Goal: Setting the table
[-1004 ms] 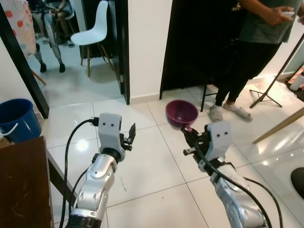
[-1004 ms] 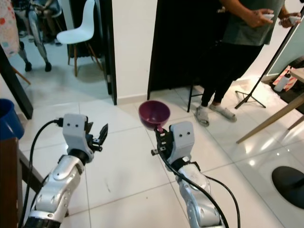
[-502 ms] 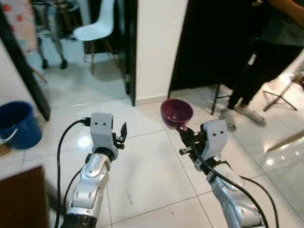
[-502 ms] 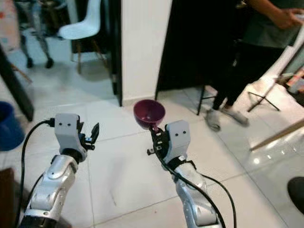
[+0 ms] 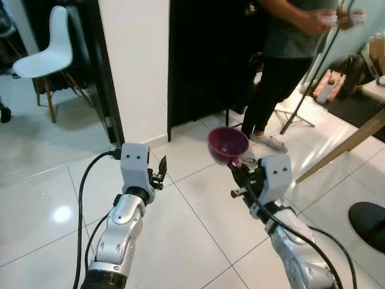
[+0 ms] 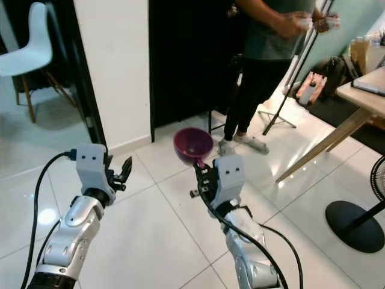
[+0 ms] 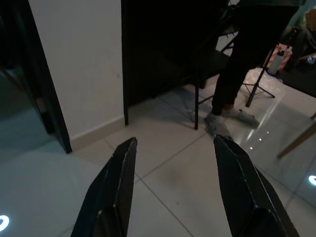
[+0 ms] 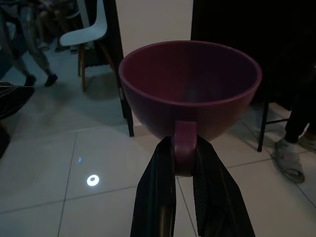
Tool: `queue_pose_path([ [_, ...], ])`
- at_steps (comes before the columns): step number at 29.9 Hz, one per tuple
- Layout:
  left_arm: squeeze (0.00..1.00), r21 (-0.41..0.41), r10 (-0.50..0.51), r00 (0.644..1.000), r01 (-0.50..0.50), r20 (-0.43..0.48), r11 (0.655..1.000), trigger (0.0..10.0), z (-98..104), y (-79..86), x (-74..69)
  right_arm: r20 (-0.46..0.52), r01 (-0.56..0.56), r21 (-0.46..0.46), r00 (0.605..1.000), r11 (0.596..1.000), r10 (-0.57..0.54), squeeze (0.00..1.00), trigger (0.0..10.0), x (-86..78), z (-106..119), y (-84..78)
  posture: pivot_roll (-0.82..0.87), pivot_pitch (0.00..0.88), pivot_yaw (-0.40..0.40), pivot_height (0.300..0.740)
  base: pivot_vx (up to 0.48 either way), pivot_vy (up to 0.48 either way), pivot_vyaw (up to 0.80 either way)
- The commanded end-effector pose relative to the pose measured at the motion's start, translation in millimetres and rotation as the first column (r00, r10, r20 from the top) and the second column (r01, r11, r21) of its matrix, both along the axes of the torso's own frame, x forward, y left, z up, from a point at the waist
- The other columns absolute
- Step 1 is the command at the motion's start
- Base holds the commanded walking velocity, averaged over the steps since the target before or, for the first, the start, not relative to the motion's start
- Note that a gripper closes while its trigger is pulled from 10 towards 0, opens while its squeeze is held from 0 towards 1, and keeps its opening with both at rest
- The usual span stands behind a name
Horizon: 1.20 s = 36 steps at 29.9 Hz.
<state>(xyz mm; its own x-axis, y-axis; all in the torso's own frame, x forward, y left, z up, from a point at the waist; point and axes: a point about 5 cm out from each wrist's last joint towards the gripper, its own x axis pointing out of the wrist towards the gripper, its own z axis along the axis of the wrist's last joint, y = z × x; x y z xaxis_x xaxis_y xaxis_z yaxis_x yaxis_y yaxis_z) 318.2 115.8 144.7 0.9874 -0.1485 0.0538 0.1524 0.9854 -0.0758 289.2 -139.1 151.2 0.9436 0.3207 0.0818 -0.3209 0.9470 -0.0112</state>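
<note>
Purple cup (handle in right tool)

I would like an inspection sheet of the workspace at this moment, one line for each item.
Surface: glossy white tile floor; a wooden table stands to the robot's right.
Job's things: purple cup, upright, looks empty, held by its handle.
Clutter: nothing seen on the floor near the robot.
Grippers: right gripper has its jaws closed on the cup's handle; left gripper has its jaws apart, holding nothing.
Cables: black cable loops along the left arm; another runs along the right arm.
Surroundings: a person stands ahead, white chair to the left, fan base at right.
</note>
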Motion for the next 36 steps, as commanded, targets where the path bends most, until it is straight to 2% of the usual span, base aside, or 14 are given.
queue_pose_path([
  [1,0.0,0.002,-0.013,1.0,0.013,-0.016,1.0,10.0,-3.2,-4.6,-0.6,-0.002,0.016,-0.008,1.0,1.0,-0.016,0.0,10.0,-0.3,-0.6,-4.2,-0.14,0.0,0.069,0.74,0.48,0.0,-0.79],
  [36,0.0,0.0,-0.015,1.0,0.015,-0.014,1.0,10.0,-2.2,-4.7,1.4,-0.002,0.02,-0.011,1.0,1.0,-0.02,0.0,10.0,-0.7,-1.0,-5.0,-0.14,0.0,0.071,0.74,0.48,0.0,-0.79],
])
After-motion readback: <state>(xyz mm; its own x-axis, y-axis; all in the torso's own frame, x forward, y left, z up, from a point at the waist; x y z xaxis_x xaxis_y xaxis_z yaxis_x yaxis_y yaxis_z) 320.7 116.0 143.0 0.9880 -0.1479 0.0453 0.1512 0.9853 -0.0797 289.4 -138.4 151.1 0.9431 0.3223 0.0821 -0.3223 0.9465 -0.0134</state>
